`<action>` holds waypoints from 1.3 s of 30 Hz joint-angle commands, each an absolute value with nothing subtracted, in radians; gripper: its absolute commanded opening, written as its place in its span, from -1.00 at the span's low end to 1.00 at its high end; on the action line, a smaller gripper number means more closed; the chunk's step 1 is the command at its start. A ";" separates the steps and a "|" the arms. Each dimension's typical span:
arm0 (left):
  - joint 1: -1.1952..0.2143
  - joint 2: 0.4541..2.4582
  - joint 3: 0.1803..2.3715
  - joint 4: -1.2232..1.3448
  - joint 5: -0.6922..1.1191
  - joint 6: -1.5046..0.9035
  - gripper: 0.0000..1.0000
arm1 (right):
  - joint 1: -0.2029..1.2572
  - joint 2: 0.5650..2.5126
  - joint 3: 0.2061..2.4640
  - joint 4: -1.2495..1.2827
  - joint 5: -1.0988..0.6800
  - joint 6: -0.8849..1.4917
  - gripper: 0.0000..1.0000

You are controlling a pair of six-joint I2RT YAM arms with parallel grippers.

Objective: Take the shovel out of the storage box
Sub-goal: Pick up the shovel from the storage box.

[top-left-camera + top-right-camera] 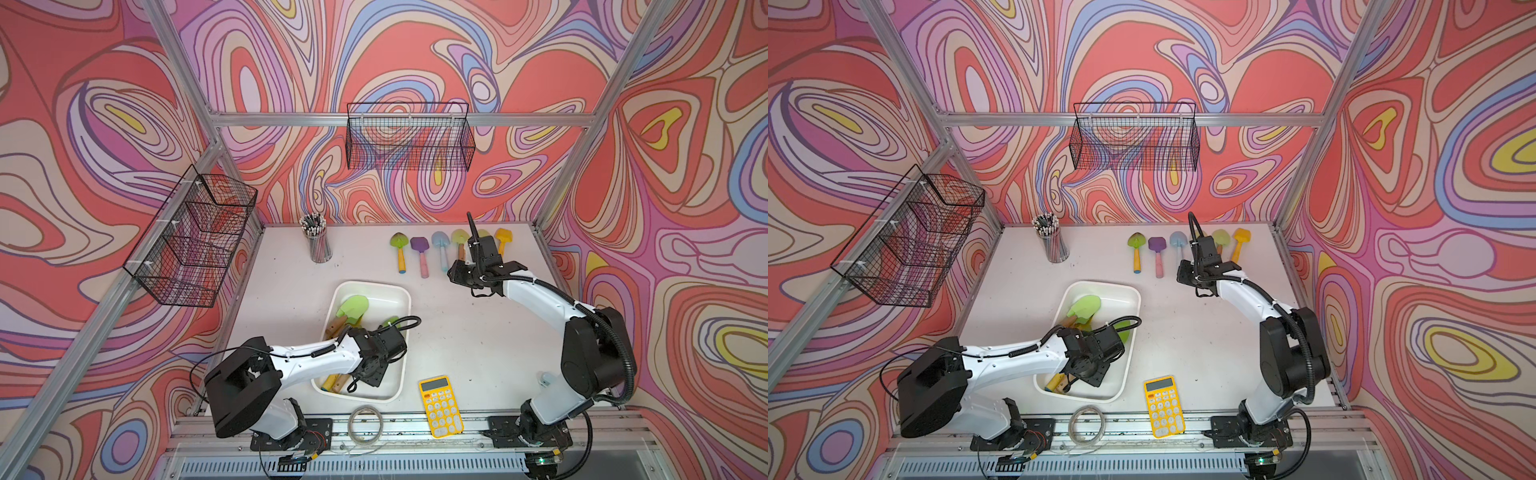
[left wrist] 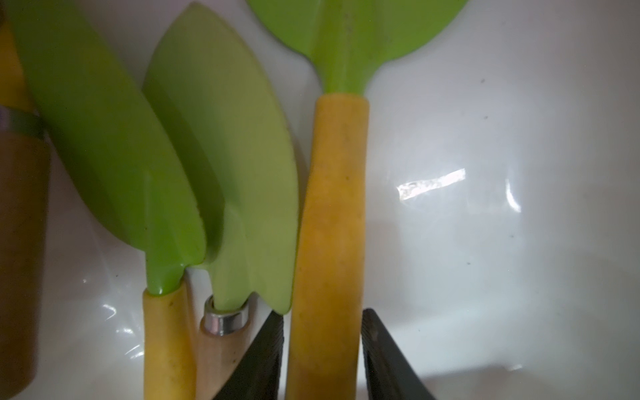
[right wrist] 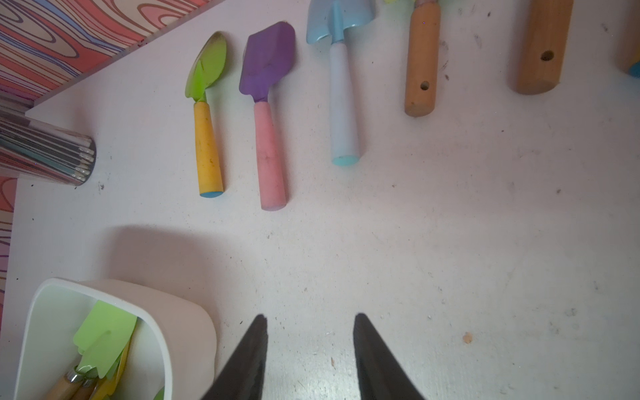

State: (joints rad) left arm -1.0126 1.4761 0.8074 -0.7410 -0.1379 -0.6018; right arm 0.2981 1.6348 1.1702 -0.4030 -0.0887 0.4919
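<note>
Inside storage box (image 2: 485, 242), left end effector (image 2: 322, 317) about to clamp yellow-handled shovel (image 2: 332, 207)

The storage box (image 2: 502, 138) is glossy white plastic; the shovel (image 2: 330, 207) has a matt yellow handle.

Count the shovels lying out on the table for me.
6, in a row along the table's far edge: green shovel, purple shovel, blue shovel, then, partly behind the right arm, a second green shovel, a wooden-handled shovel and a yellow shovel.
</note>
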 commanded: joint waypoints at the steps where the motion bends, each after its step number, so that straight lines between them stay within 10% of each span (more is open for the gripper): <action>1: -1.022 1.481 0.835 -0.773 -0.139 -0.592 -0.33 | 0.304 1.597 1.154 -0.383 -0.094 0.499 -0.14; 9: -1.022 1.471 0.881 -0.813 -0.162 -0.574 -1.00 | 0.304 1.572 1.148 -0.391 -0.092 0.500 -0.14; 22: -0.695 1.249 0.946 -0.795 0.100 -0.473 -1.00 | 0.304 1.503 1.118 -0.322 -0.284 0.527 -0.13; 39: -0.383 1.185 0.853 -0.110 0.750 -0.771 -1.00 | 0.435 1.580 1.092 0.100 -0.720 0.721 -0.01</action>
